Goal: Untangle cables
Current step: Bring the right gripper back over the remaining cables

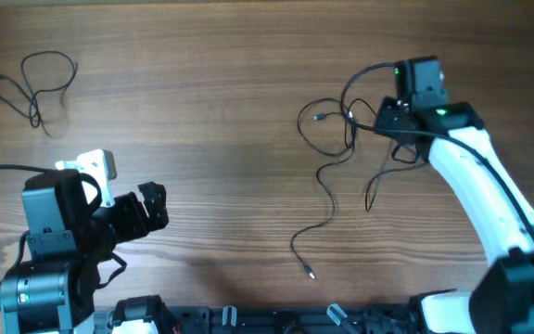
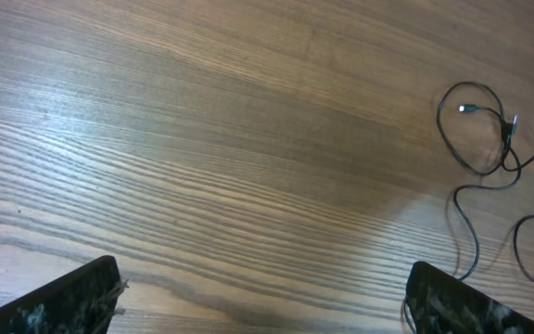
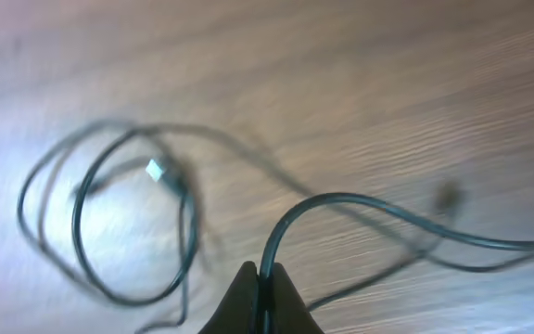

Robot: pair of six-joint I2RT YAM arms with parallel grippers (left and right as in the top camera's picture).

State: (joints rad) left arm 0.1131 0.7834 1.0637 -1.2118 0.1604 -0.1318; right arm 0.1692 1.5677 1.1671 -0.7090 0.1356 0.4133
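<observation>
The wooden table (image 1: 221,111) fills nearly everything I can see, its grain running side to side. The right arm (image 1: 476,186), white with a black head and two small green lights, reaches from the near right corner out to the far right part of the table. The left arm (image 1: 54,241) sits low at the near left. The cables (image 1: 349,130) lie mostly in one loose tangle just beside the right arm's head. It has a round loop on its left side, and one long tail snakes away from it toward the near edge, so the tangle's long axis runs far to near. That tail ends in a small plug (image 1: 310,273) pointing at the robot's base. A second, separate loop (image 1: 35,100) lies well apart in the far left corner, and only the overhead view shows it. The right wrist camera alone shows the grasp. The right gripper (image 3: 260,283) is clenched on one cord, which arches up out of the pinched tips and off to the right, with a blurred loop and a pale plug end (image 3: 156,170) on the table beyond. The left gripper (image 1: 160,208) is released. Its fingers (image 2: 72,301) stand wide apart over bare wood, holding nothing, and the tangle shows at the right edge of the left wrist view.
</observation>
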